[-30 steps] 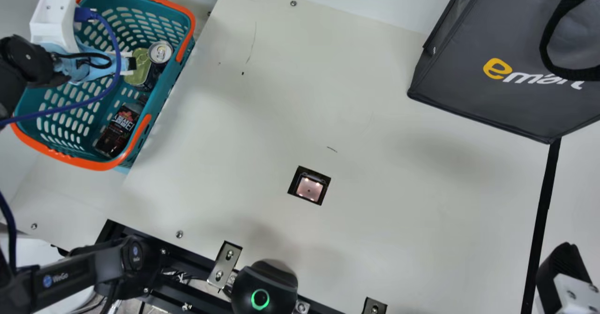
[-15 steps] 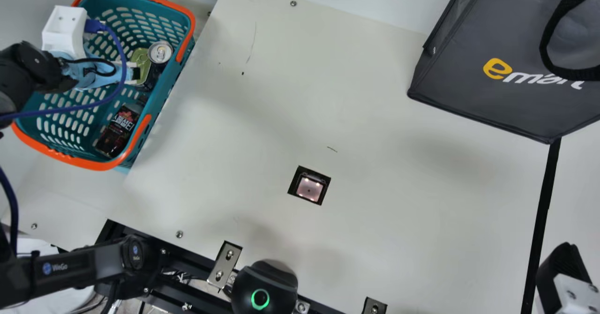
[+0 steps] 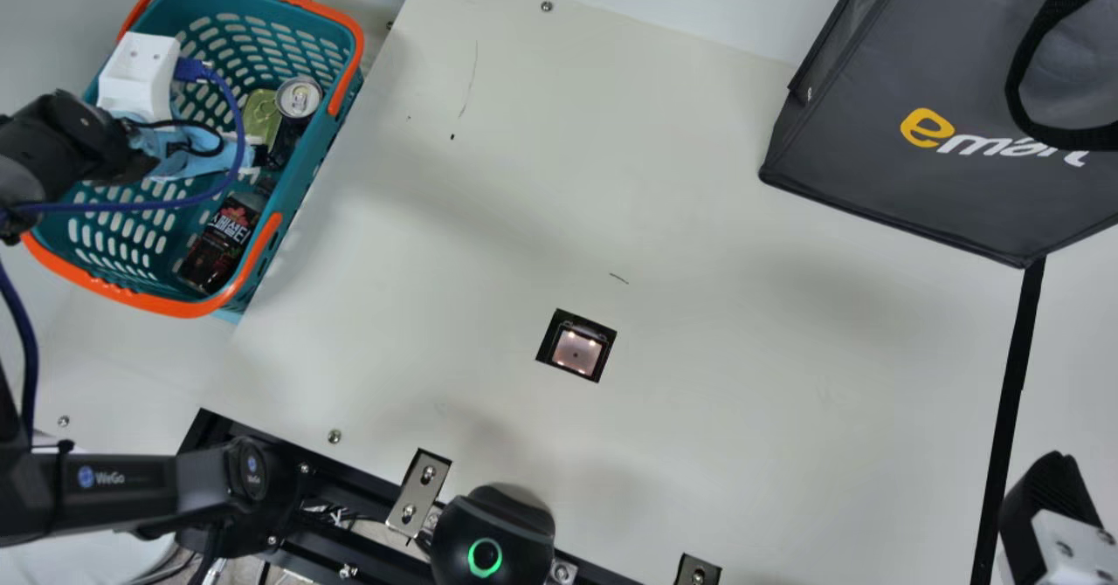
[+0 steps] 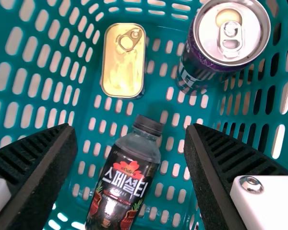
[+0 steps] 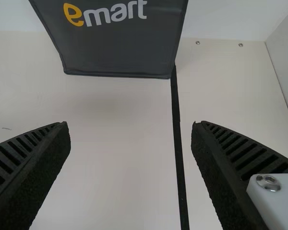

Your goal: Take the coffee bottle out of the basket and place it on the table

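In the main view my left gripper (image 3: pixel 260 155) is over the teal basket (image 3: pixel 301 185), above the coffee bottle's cap end. The dark-labelled coffee bottle (image 3: pixel 220 240) lies on the basket floor along its near right wall. In the left wrist view my left gripper (image 4: pixel 132 132) stands open, with the coffee bottle (image 4: pixel 124 179) below and between its fingers, untouched. My right gripper (image 3: pixel 1048 506) is at the main view's lower right edge; in the right wrist view the right gripper (image 5: pixel 130 127) is open with nothing between its fingers.
Beside the bottle in the basket are a yellow tin (image 4: pixel 125 60) and a dark drink can (image 4: pixel 216 45). A grey shopping bag (image 3: pixel 917 131) stands at the table's far right. A square scanner window (image 3: pixel 576 347) is set in the table (image 3: pixel 699 410).
My left gripper has moved down and somewhat nearer the bottle over the basket. The right gripper, basket and bottle have stayed in place.
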`<action>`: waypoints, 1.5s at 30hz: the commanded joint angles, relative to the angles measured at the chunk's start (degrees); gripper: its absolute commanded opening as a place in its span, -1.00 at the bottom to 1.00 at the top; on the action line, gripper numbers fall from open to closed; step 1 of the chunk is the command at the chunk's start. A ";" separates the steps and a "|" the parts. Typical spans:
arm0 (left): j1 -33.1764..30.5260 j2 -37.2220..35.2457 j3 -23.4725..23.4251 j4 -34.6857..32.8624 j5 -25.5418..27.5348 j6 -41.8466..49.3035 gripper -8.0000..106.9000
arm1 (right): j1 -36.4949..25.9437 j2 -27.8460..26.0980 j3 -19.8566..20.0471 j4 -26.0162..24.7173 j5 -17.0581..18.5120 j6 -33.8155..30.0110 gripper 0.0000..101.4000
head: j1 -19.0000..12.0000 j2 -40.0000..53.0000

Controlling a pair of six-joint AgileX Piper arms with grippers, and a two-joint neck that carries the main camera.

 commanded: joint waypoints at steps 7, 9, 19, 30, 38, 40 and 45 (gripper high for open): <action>-0.19 2.08 0.84 -1.64 -2.10 3.16 0.71 | 0.00 0.00 0.00 0.00 -0.07 0.00 0.79 | -1.48 0.14; -0.18 2.59 1.16 -2.07 -2.63 3.95 0.71 | 0.00 0.00 0.00 0.00 -0.07 0.00 0.79 | -1.48 0.14; -0.20 5.08 2.24 -4.61 -5.08 7.40 0.71 | 0.00 0.00 0.00 0.00 -0.07 0.00 0.79 | -1.48 0.14; 0.47 7.59 2.03 -8.63 -6.48 12.59 0.71 | 0.00 0.00 0.00 0.00 -0.07 0.00 0.79 | -1.48 0.14; 0.21 12.29 0.47 -13.35 -8.81 17.46 0.71 | 0.00 0.00 0.00 0.00 -0.02 0.00 0.79 | -1.48 0.14; 0.17 13.00 0.42 -14.55 -9.24 18.82 0.71 | 0.00 0.00 0.00 0.00 -0.02 0.00 0.79 | -1.48 0.14; 0.18 14.75 0.06 -17.43 -10.04 22.29 0.71 | 0.00 0.00 0.00 0.00 -0.02 0.00 0.79 | -1.48 0.14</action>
